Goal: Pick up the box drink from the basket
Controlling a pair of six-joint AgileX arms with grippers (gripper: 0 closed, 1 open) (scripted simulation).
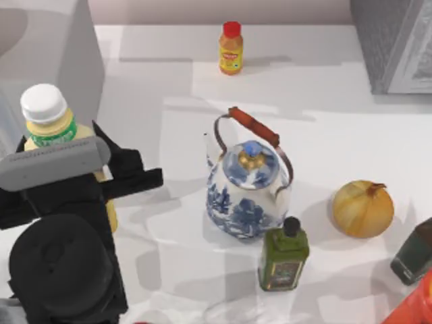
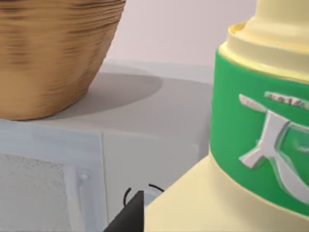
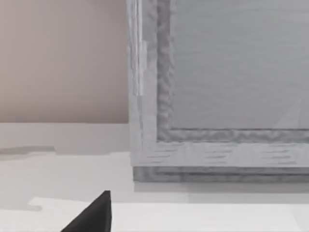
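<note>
The box drink (image 1: 47,120), pale yellow with a white screw cap and a green neck band, is held up off the table at the left side. My left gripper (image 1: 81,182) is shut on its body below the band. In the left wrist view the drink's green band (image 2: 260,125) is very close, with one black finger (image 2: 128,217) beside its yellow shoulder. The woven brown basket (image 2: 53,53) stands apart from the drink on a pale grey block. One dark finger (image 3: 94,215) of my right arm faces a grey cabinet.
A blue-and-white teapot (image 1: 248,189) stands mid-table, with a dark green bottle (image 1: 283,255) in front of it and a yellow onion (image 1: 362,208) to its right. A small orange bottle (image 1: 231,48) stands at the back. A grey cabinet (image 1: 395,40) fills the back right corner.
</note>
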